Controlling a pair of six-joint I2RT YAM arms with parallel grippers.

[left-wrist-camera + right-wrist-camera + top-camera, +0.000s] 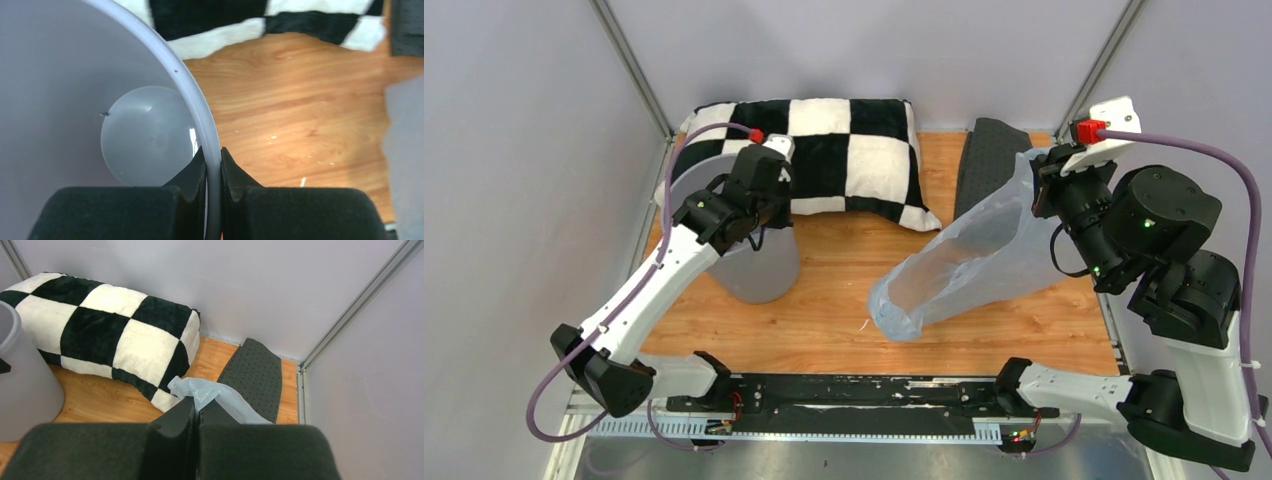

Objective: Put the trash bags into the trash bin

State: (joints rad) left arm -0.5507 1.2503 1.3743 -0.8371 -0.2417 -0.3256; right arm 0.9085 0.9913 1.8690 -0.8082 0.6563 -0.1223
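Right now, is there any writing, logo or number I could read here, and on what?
No text can be read.
Bag: no print legible in any view.
Bin, pillow, mat: nothing written shows.
Rail: pale specks, too small to read.

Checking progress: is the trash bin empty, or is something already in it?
Empty. Inside the trash bin, the left wrist view shows only bare floor; the trash bag is outside.
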